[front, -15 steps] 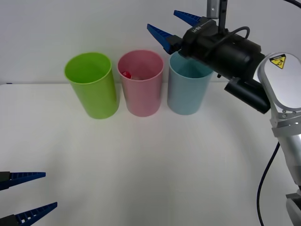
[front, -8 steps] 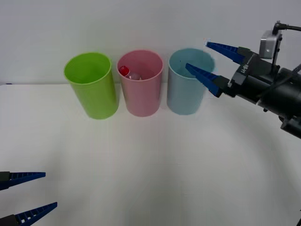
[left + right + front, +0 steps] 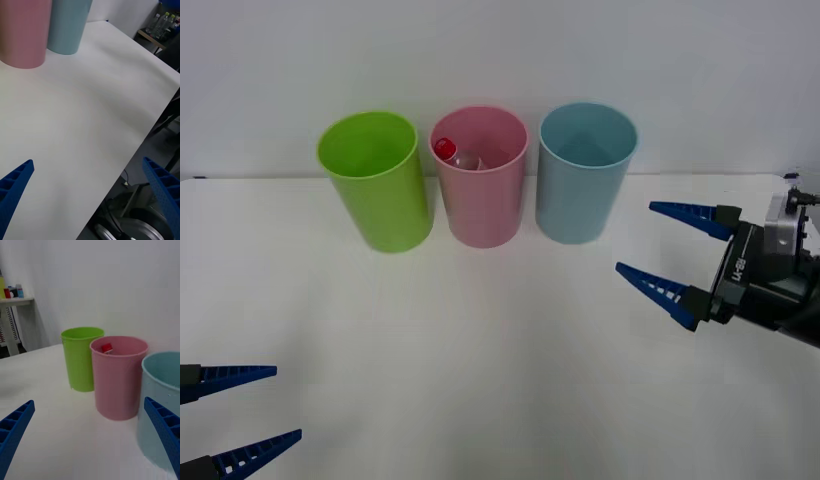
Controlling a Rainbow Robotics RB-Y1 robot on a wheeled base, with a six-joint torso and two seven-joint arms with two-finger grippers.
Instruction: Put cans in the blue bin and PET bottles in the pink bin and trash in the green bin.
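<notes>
Three tapered bins in a row at the far side of the white bench (image 3: 480,340). Pink bin (image 3: 479,176) taken as landmark: upright, in the middle of the row. Green bin (image 3: 375,180) just to its left, rims close but apart. Blue bin (image 3: 583,172) just to its right, also close, with a narrow gap between the walls.

PET bottle (image 3: 452,154) down inside the pink bin, red cap up against the left inner wall near the rim, clear body beside it lower in the bin. Seen from the right wrist as a red cap (image 3: 107,348) just under the pink rim (image 3: 118,352), with the green bin (image 3: 80,358) behind and the blue bin (image 3: 161,405) nearest.

Right claw (image 3: 672,252) high over the bench, well right of the pink bin and nearer than the blue bin, fingers spread wide and pinching nothing, tips aimed back toward the row.

Left claw (image 3: 252,408) parked at the near left corner of the bench, well apart from the pink bin, fingers likewise spread and pinching nothing. From the left wrist, pink bin wall (image 3: 24,33) and blue bin wall (image 3: 67,26) side by side on the bench.
</notes>
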